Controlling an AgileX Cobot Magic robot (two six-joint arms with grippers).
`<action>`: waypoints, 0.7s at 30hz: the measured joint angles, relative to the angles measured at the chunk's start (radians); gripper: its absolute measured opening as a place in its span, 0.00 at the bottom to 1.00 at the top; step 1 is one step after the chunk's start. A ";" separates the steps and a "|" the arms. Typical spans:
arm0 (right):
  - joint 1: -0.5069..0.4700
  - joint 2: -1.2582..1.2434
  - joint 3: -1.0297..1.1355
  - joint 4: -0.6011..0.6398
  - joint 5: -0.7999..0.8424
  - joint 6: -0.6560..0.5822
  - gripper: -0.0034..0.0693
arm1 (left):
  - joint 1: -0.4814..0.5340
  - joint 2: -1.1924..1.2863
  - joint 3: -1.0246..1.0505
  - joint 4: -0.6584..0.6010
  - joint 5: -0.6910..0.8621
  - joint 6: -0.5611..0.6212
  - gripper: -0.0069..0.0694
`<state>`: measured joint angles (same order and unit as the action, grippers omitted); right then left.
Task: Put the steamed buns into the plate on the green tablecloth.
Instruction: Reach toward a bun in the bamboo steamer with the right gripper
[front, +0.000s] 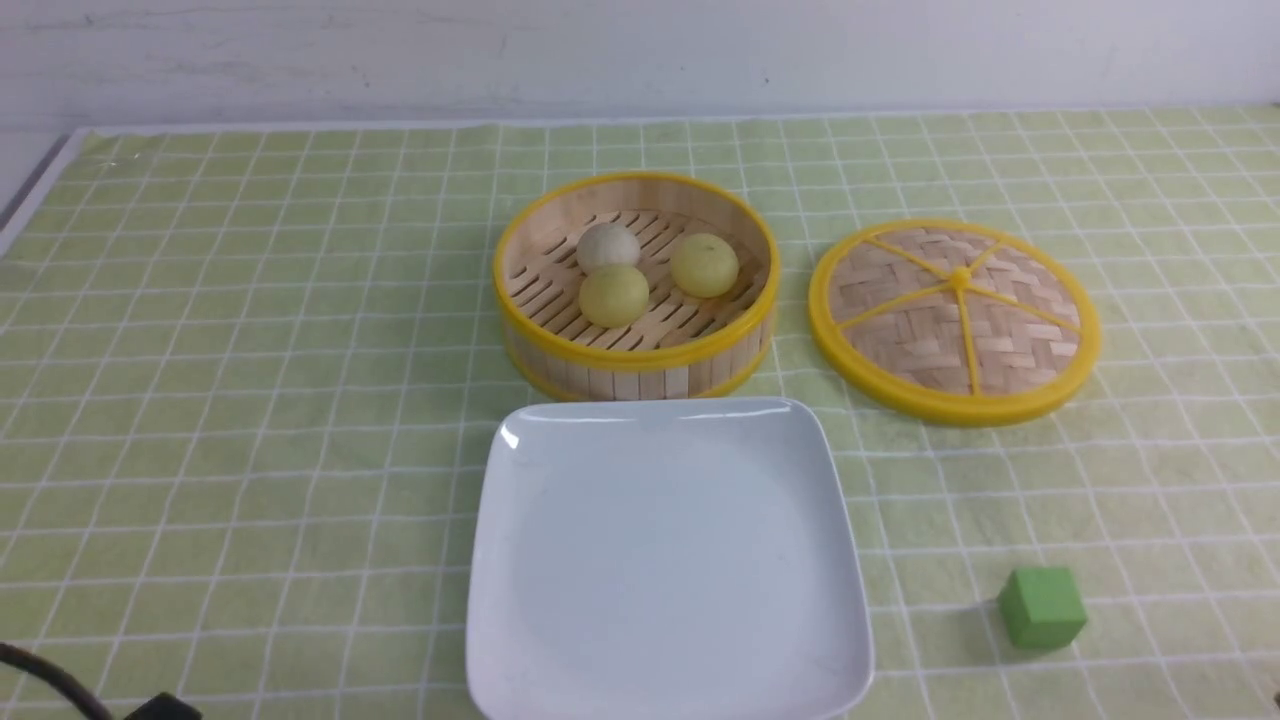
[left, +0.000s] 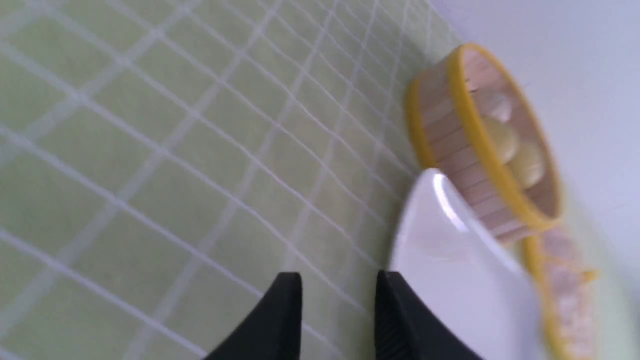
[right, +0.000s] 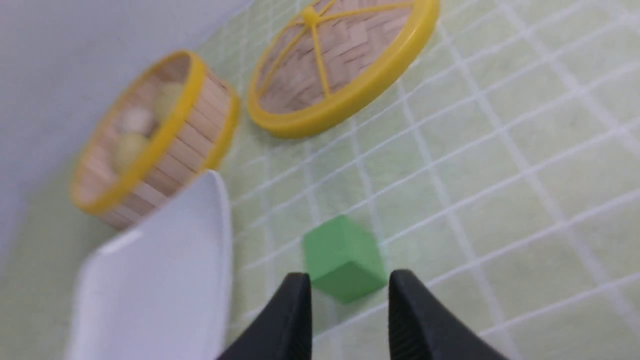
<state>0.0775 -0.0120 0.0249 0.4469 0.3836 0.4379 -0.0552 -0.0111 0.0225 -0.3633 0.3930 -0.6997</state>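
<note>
Three steamed buns lie in the bamboo steamer basket (front: 640, 352): an off-white one (front: 608, 247) and two pale yellow ones (front: 613, 295) (front: 704, 265). The white square plate (front: 660, 560) sits bare on the green tablecloth (front: 250, 400), just in front of the basket. Neither gripper shows in the front view. In the left wrist view my left gripper (left: 339, 281) hovers open over the cloth beside the plate (left: 450, 260), holding nothing. In the right wrist view my right gripper (right: 350, 287) is open, with the green cube (right: 342, 257) just beyond its fingertips.
The woven steamer lid (front: 955, 315) lies flat to the right of the basket. A green cube (front: 1042, 607) rests on the cloth to the plate's front right. A black cable (front: 60, 685) shows at the front left corner. A white wall runs behind the table.
</note>
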 joint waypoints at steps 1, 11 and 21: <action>0.000 0.000 0.000 0.062 -0.003 0.053 0.38 | 0.000 0.000 0.002 -0.075 0.000 -0.076 0.41; 0.000 0.000 -0.078 0.115 -0.015 -0.011 0.28 | 0.000 0.000 -0.019 -0.175 -0.074 -0.102 0.36; 0.000 0.379 -0.509 -0.326 0.437 -0.092 0.03 | 0.000 0.251 -0.417 -0.091 0.237 0.414 0.09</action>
<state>0.0775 0.3675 -0.4846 0.1208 0.8207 0.3456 -0.0552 0.2396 -0.3943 -0.4539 0.6304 -0.2852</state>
